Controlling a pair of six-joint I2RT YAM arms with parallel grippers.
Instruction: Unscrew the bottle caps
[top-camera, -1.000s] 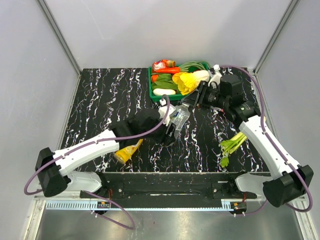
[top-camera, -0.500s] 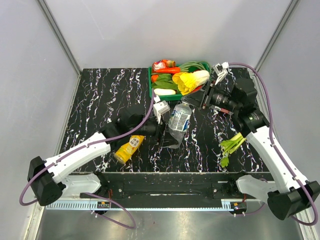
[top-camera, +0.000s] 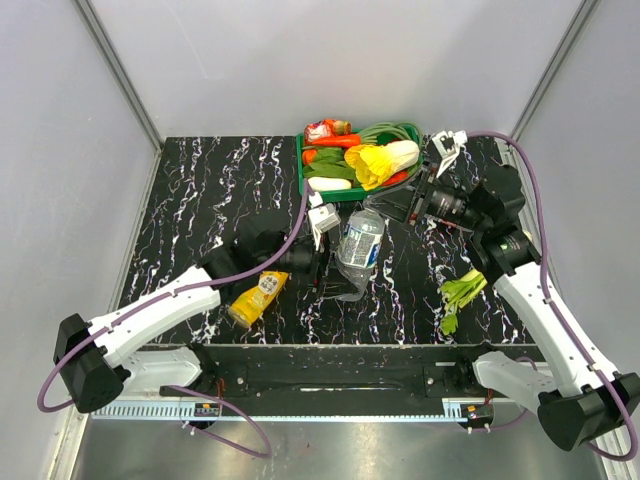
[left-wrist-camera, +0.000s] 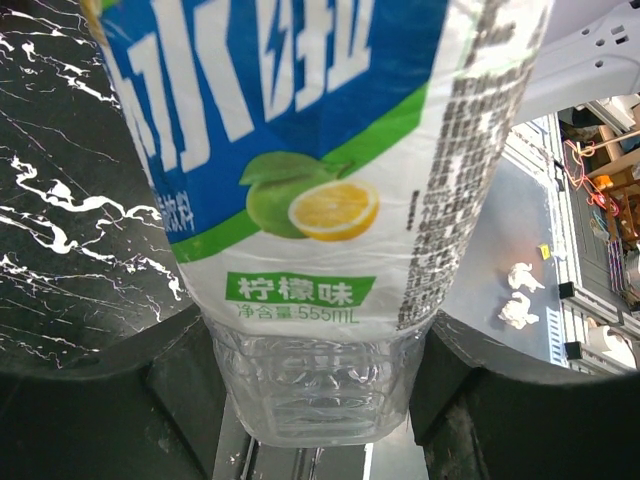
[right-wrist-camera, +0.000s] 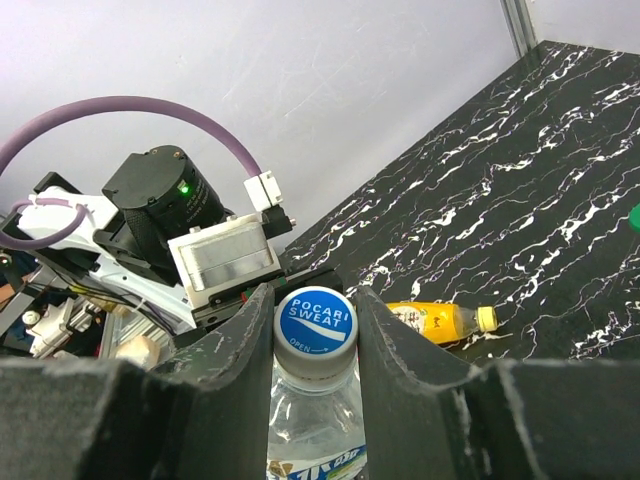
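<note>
Right gripper (right-wrist-camera: 315, 330): jaws clenched on the blue cap (right-wrist-camera: 315, 319), lower centre of the right wrist view, 1 finger on each side.
Left gripper (left-wrist-camera: 318, 385): jaws grasping the base of the water bottle (left-wrist-camera: 320, 200), which fills the middle of the left wrist view.
Bottle position: centre of the top view, tilted toward the right arm.
Other bottle: orange juice bottle (top-camera: 257, 296) lying lower left of centre, untouched.
Advice: keep the bottle steady and twist the cap about its own axis; a slipping grip looks the main risk.
</note>
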